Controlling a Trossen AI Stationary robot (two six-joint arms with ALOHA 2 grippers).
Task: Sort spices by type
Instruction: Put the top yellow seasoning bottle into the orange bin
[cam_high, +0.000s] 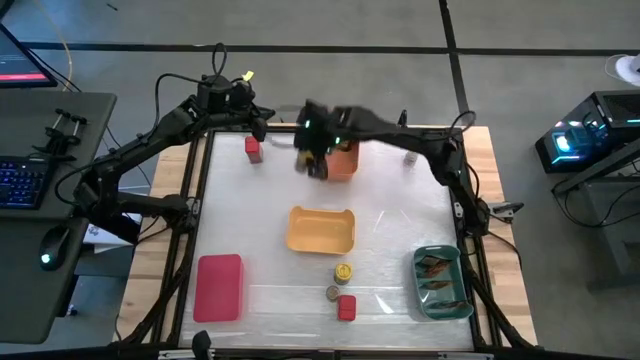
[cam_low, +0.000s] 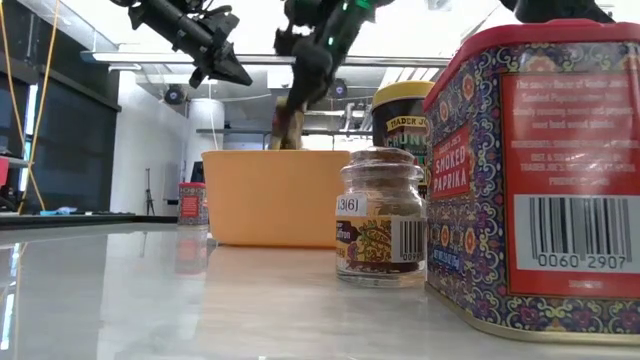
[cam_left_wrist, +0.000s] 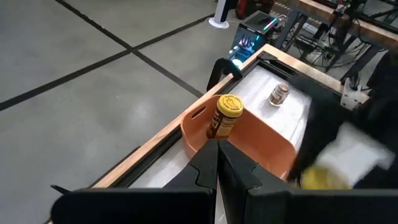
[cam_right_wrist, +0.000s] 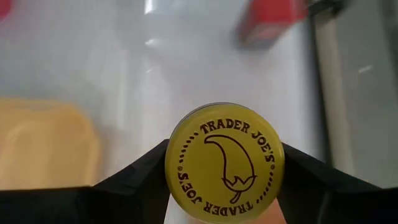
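Table (cam_high: 400, 225): fills the middle of the high view; four bins on it, spices partly sorted.
Red bin (cam_high: 220, 287): lower left of the high view; looks empty.
Yellow bin (cam_high: 321, 229): centre of the high view; nothing visible inside it.
Teal bin (cam_high: 441, 283): lower right of the high view; brownish packets (cam_high: 437, 272) already lie inside, so that kind seems done.
Orange bin (cam_high: 343, 162): upper centre of the high view; one yellow-lidded jar (cam_left_wrist: 225, 114) already stands in it, clear in the left wrist view.
Right gripper (cam_high: 316, 160): upper centre of the high view, just beside the orange bin; its fingers are closed around a second yellow-lidded jar, held jar (cam_right_wrist: 224, 162), lid filling the lower middle of the right wrist view.
Left gripper (cam_high: 256, 127): upper left of centre, hanging above the table, fingers closed, holding nothing.
Left to sort, bottom centre of the high view: third yellow-lidded jar (cam_high: 343, 272), short brown jar (cam_high: 332, 293), red tin (cam_high: 346, 307).
Also loose: second red tin (cam_high: 253, 149) upper left; small jar (cam_high: 410, 157) upper right.
Judgement: roughly halfway; the held jar still needs placing.
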